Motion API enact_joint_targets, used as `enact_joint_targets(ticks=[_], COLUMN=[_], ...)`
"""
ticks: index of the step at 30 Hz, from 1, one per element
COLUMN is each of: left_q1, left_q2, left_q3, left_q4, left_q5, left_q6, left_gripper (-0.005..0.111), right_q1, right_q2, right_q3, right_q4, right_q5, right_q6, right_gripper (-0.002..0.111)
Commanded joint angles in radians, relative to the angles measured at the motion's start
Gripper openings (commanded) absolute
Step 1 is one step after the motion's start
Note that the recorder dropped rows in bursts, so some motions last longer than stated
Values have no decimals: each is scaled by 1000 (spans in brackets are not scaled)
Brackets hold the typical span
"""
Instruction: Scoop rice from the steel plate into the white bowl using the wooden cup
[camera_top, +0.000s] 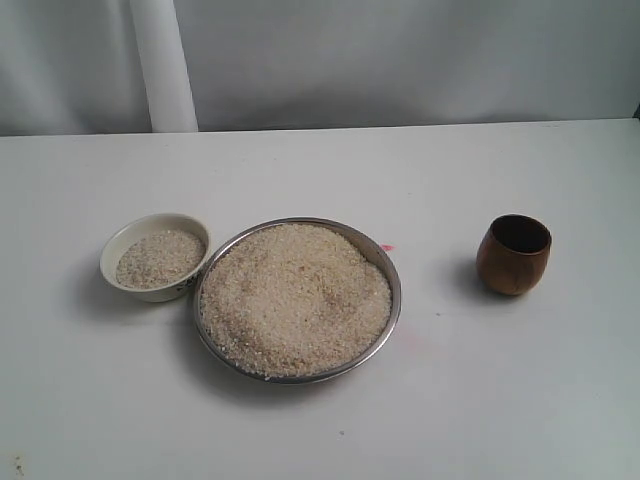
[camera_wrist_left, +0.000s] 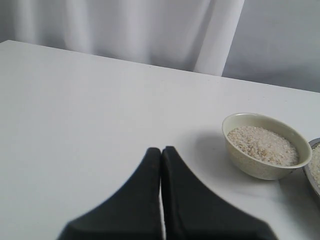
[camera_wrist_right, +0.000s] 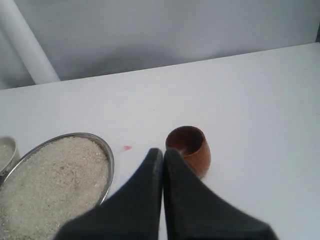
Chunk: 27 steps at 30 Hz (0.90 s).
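The steel plate (camera_top: 392, 275) sits mid-table, heaped with rice (camera_top: 295, 298). Touching its left side is the white bowl (camera_top: 125, 240), partly filled with rice (camera_top: 160, 258). The wooden cup (camera_top: 514, 254) stands upright and empty to the right, apart from the plate. Neither arm shows in the exterior view. In the left wrist view my left gripper (camera_wrist_left: 161, 150) is shut with nothing in it, short of the white bowl (camera_wrist_left: 255, 165). In the right wrist view my right gripper (camera_wrist_right: 163, 151) is shut and empty, its tips just in front of the wooden cup (camera_wrist_right: 192, 150), beside the steel plate (camera_wrist_right: 107, 152).
A small pink mark (camera_top: 388, 247) lies on the white table (camera_top: 320, 420) by the plate's far right rim. A white pole (camera_top: 165, 65) stands at the back left before a grey curtain. The table's far edge runs along the backdrop.
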Motion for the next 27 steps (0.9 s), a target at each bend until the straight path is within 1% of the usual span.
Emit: enact_joint_targets(ticks=[1,5,8,12,16,17,19,22,24,27], left_q1=[-5,-5,-5,-5,-5,-5,-5,-5,-5,-5], left_q2=[4,4,4,4,4,4,4,4,4,4], left_q3=[1,1,1,1,1,1,1,1,1,1], left_q4=[3,3,3,3,3,3,3,3,3,3], left_q5=[-7,-7,-7,-7,-7,-7,-7,-7,-7,-7], left_q6=[-2,-2,-2,-2,-2,-2,-2,-2,-2,-2], left_gripper=[0,0,0,0,0,0,0,0,0,0], right_q1=[34,76,121,171,185,185,185,185,185,185], right_q2=[224,400,486,547,581,586,601,622,636,667], right_q3=[-166,-290,-321,-291,-177,-145,-57,75,156,237], right_q4=[-14,-29,-22,-39,-127,-144,-155,-121,-91,-91], right_q5=[10,10,6,-7,-73,-101,-216,-484,-622,-686], right_q6=[-5,-5,-5,-5,-5,-3,-3,3,3,3], right_gripper=[0,0,0,0,0,0,0,0,0,0])
